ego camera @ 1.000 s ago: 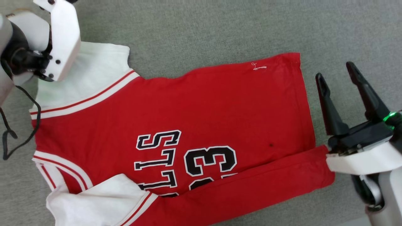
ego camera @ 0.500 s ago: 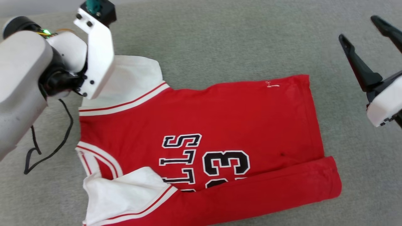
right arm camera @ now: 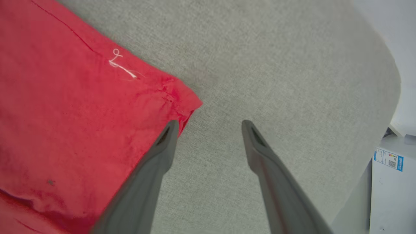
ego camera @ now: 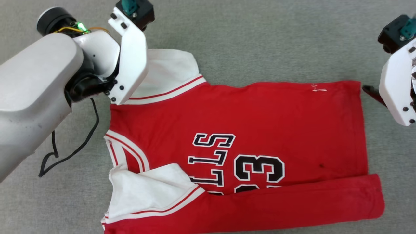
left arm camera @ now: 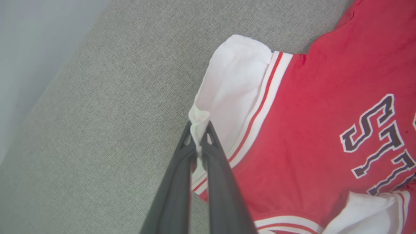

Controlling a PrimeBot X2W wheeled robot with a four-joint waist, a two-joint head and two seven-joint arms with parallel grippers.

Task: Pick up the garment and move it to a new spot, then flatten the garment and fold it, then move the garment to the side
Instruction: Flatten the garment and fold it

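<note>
Red garment (ego camera: 260,123) lay spread between the grippers.
Soft, likely floppy: left gripper (left arm camera: 199,130) clamped white sleeve edge (left arm camera: 198,118); right gripper (right arm camera: 208,125), fingers (right arm camera: 152,169) apart, sat beside the hem corner (right arm camera: 185,100), a likely second hold.

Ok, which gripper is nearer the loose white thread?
Right. The right gripper hangs open beside the hem corner near the thread; the left gripper is shut on the white sleeve at the opposite end.

L gripper (left arm camera: 199,135), lower centre of frame, pinches edge of white sleeve (left arm camera: 234,84) of red garment (left arm camera: 312,136), which fills right side. Grey fabric surface (left arm camera: 107,130) at left.
</note>
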